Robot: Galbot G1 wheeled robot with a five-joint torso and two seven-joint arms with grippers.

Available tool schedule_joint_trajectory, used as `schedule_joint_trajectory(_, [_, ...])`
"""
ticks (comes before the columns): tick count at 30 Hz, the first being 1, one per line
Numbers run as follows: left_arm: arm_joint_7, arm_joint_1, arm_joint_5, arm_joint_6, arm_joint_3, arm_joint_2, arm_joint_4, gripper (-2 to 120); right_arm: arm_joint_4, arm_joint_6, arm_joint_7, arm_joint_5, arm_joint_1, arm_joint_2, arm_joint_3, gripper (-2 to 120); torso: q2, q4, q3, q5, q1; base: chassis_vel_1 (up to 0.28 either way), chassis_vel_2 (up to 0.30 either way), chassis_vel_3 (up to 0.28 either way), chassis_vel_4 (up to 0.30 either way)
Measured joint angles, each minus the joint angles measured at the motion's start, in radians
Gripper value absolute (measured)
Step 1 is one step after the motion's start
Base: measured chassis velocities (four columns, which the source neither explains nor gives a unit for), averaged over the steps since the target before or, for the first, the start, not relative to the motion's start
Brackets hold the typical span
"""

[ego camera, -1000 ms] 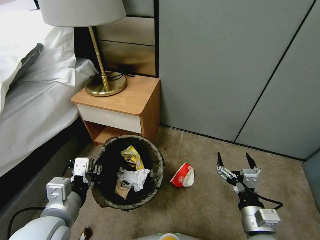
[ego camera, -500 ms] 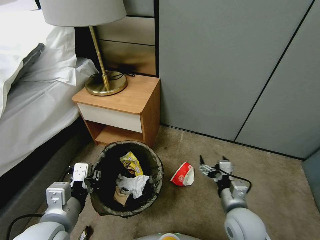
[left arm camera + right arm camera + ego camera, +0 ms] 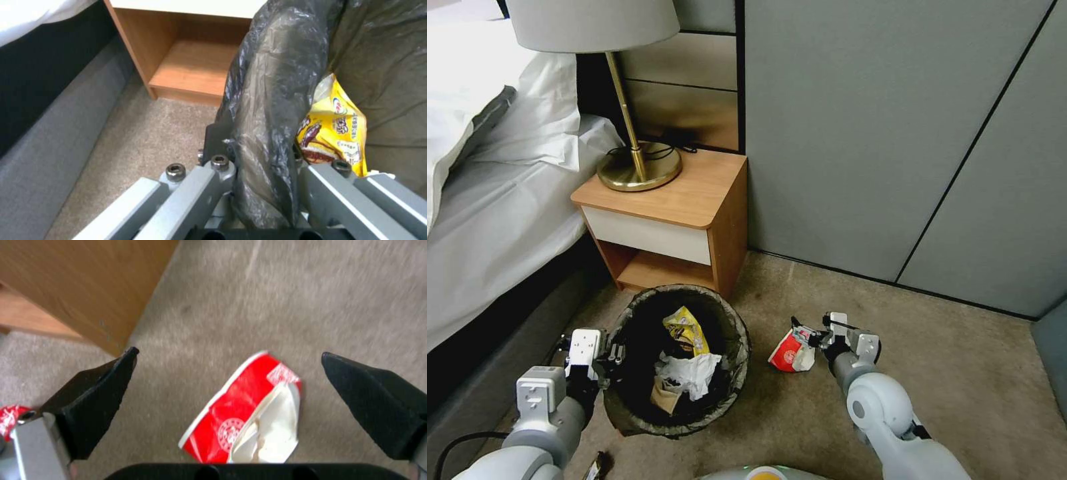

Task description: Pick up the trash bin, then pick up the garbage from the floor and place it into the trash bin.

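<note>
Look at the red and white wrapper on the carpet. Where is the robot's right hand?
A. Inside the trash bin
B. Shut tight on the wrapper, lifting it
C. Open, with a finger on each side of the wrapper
C: the right hand is open, its black fingers spread either side of the red-white wrapper, which lies on the carpet.

High head view downward; close wrist views at floor [image 3: 800, 413] level.

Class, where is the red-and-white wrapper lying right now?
In the head view the red-and-white wrapper lies on the carpet just right of the trash bin, between the open right gripper's fingers.
</note>
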Motion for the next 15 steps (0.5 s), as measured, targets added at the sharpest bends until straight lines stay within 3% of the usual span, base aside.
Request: schedule_joint_trajectory(15, [-0.001,0.002,0.001,0.001,0.004,0.006,0.000,3,-0.211,-0.003,0.034,0.019,0.095,0.051,-0.010,100,0.000,0.0000,0.000,0.0001,0.000,0.000,0.000,0.000,0.000])
